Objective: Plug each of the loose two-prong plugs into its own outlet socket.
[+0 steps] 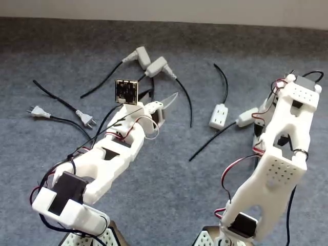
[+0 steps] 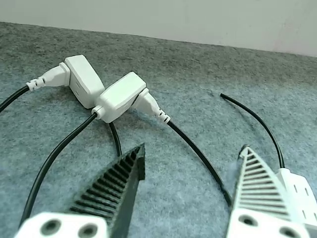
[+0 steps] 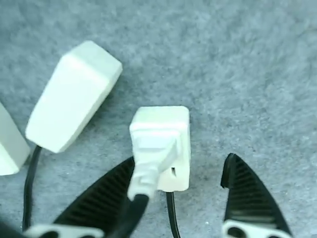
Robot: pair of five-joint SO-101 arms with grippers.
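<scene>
Two loose two-prong plugs lie at the left of the grey mat, both white (image 1: 37, 111), both on black cords. At the far middle lie two white sockets (image 2: 81, 79) (image 2: 120, 96), each with a ribbed plug in one end. My left gripper (image 2: 194, 148) hovers open just short of them, nothing between its fingers; the high view shows it mid-table (image 1: 163, 97). My right gripper (image 3: 181, 166) is open and low over a small white socket (image 3: 163, 141) with a white plug (image 3: 148, 158) in it. Beside that lies another white socket block (image 3: 74, 94), on its left (image 1: 219, 115).
A loose black cord (image 1: 223, 82) curls behind the other socket block, and more cords trail across the mat's middle (image 1: 205, 146). The right arm (image 1: 279, 154) stands tall at the right edge. A pale wall (image 2: 198, 20) bounds the mat's far side.
</scene>
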